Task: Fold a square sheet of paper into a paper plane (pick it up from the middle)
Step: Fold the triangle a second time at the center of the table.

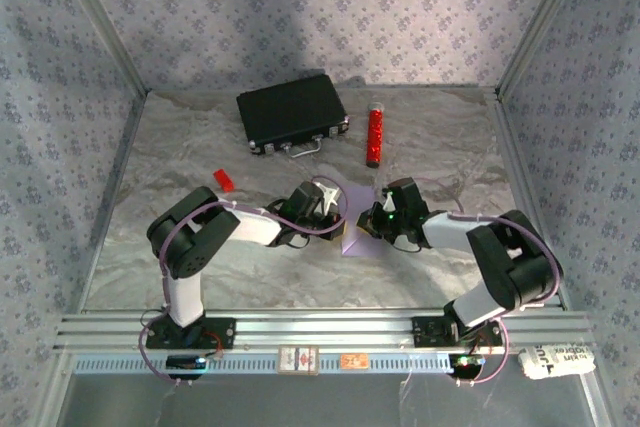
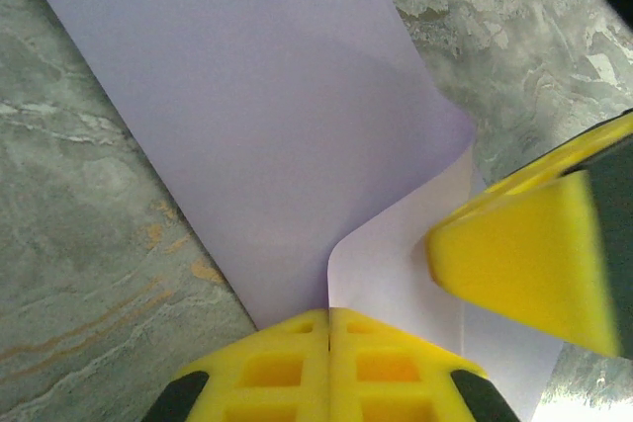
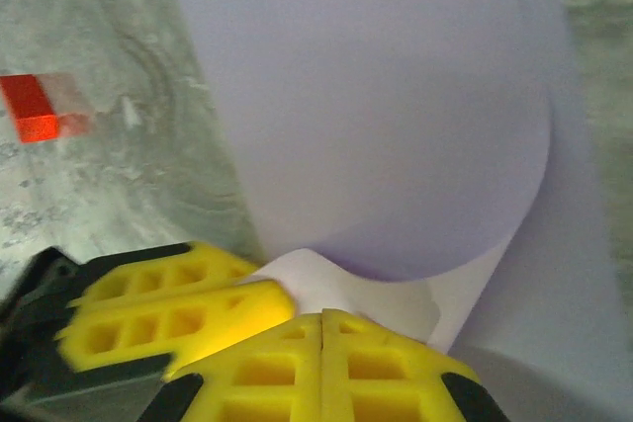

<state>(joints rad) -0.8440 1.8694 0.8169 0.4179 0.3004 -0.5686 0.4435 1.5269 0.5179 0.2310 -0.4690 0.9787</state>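
Left hand (image 1: 322, 205): arm bent low, reaching toward 2 o'clock, jaws closed, tips against the curled edge of the square sheet of paper (image 1: 353, 239) at mid-worktop (image 1: 200, 147); whether it is pinched cannot be told. Right hand (image 1: 385, 212): reaching toward 10 o'clock, likewise closed at that edge. Overhead view: black case (image 1: 292, 112) and red cylinder (image 1: 375, 135) at 12 o'clock. Wrist views: lilac flap bowed over a paler layer. Right wrist: small red block (image 3: 35, 111) at 9 o'clock.
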